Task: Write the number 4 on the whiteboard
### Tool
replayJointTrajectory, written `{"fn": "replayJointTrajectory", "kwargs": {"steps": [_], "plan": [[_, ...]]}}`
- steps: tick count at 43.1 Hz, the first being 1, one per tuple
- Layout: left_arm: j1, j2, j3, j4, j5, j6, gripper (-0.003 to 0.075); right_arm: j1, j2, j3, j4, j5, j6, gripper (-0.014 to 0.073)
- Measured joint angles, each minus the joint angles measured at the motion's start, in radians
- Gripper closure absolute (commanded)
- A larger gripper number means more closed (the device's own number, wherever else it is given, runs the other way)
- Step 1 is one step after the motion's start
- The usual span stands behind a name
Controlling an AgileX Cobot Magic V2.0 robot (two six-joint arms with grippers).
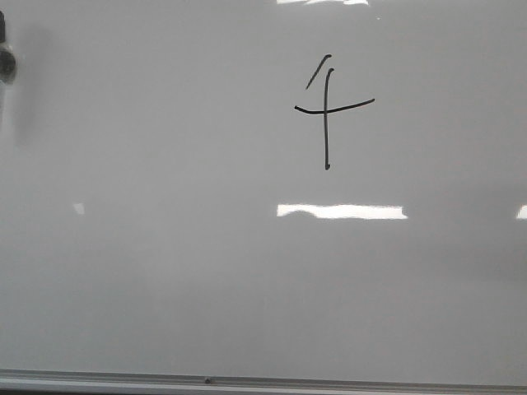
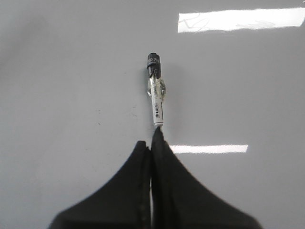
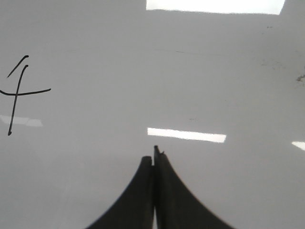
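The number 4 (image 1: 327, 107) is drawn in thin black strokes on the upper middle of the whiteboard (image 1: 165, 247). The right wrist view also shows the number 4 (image 3: 16, 93), well off to one side of my right gripper (image 3: 153, 157). That gripper is shut with nothing in it, over bare board. My left gripper (image 2: 151, 143) is shut too, fingers pressed together. A marker (image 2: 156, 93) with a clear barrel and a black end lies on the board just beyond its fingertips. The marker's near end meets one fingertip (image 2: 157, 136).
A thin silver edge (image 1: 247, 380) runs along the near side of the board. A dark blurred shape (image 1: 6, 62) shows at the far left edge of the front view. Bright rectangular light reflections (image 1: 342, 211) lie on the board.
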Motion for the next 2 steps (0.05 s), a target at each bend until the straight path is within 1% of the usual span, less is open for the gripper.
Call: {"fn": "replayJointTrajectory", "kwargs": {"steps": [2], "plan": [[0.000,0.000,0.000,0.000,0.000,0.000,0.0741,0.000,0.000,0.000,0.000,0.000,0.000,0.0662]]}}
